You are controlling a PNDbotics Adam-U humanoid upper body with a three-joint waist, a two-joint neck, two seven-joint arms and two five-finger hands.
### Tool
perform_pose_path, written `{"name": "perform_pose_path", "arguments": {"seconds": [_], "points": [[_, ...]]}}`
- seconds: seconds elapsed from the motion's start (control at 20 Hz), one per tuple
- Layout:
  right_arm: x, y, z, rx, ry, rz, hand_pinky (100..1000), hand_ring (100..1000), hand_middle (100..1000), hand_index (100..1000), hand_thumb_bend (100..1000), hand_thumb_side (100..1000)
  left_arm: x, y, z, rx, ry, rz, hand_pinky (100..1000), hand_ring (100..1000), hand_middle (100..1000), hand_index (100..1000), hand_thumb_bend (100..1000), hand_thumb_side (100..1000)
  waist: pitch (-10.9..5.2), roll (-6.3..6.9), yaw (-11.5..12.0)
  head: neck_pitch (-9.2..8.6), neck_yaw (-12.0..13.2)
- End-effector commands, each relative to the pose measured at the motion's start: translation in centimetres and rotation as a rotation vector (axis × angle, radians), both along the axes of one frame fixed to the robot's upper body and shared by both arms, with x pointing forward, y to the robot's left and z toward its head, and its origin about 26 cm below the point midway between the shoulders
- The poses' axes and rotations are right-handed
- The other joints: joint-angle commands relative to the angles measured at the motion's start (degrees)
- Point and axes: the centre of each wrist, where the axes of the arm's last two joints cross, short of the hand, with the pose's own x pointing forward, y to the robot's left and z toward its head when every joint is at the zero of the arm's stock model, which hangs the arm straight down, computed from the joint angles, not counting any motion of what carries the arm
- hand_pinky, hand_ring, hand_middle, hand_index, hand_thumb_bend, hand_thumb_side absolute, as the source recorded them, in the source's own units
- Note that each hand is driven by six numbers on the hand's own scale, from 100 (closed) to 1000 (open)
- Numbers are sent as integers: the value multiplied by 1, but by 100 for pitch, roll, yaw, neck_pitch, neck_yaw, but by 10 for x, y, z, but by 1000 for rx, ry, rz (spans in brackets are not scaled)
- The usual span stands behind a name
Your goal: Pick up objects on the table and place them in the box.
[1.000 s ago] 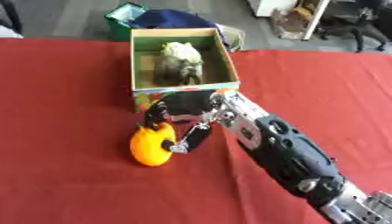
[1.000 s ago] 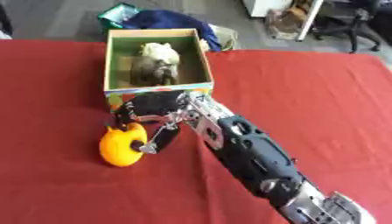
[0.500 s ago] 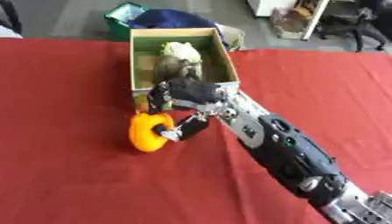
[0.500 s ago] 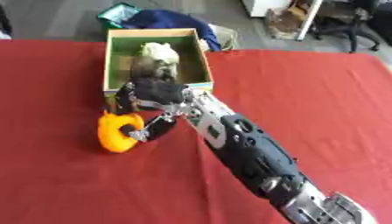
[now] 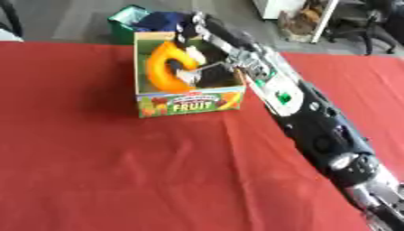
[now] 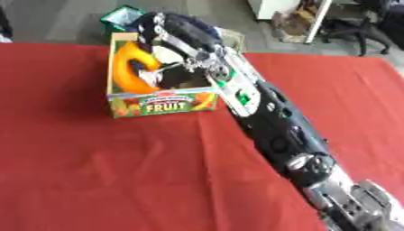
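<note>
The right arm runs from about 5 o'clock up the view to the box (image 5: 189, 101) at about 11 o'clock; the right hand (image 5: 195, 39) sits over the box's open top, its fingers curled round an orange curved object (image 5: 164, 67), so it is holding that object; the object is upright, its arc standing in the left half of the opening, its lower part below the rim and its upper part rising above the near wall; whether it touches the box floor cannot be told. Behind and to the right of it, inside the box, something pale and something dark lie together; they are too blurred to name. The box is green-walled with the word FRUIT on its near face; it stands on the red tablecloth (image 5: 118, 171). Just past the box, at 11 o'clock, a green bin (image 6: 122, 18) stands beside dark blue cloth (image 5: 162, 20). The left hand shows in neither view.
</note>
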Motion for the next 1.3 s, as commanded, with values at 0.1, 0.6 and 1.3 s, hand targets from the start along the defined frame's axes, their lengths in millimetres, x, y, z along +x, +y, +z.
{"name": "perform_pose_path", "arguments": {"seconds": [0.1,0.6,1.3], "points": [[22,-14,6,99,-15,-144,654,506,467,171,100,238,1,1,10,9,-32,-3,632,612,516,631,215,571,-67,42,78,-97,-23],[49,-46,-31,201,1,-454,687,585,586,323,100,203,3,-3,18,12,-52,-23,633,612,515,631,215,570,36,18,333,-275,-134],[49,-68,-44,34,147,-532,804,773,849,945,100,251,3,-2,14,10,-43,-16,633,612,513,631,217,571,13,20,240,-257,-97]]}}
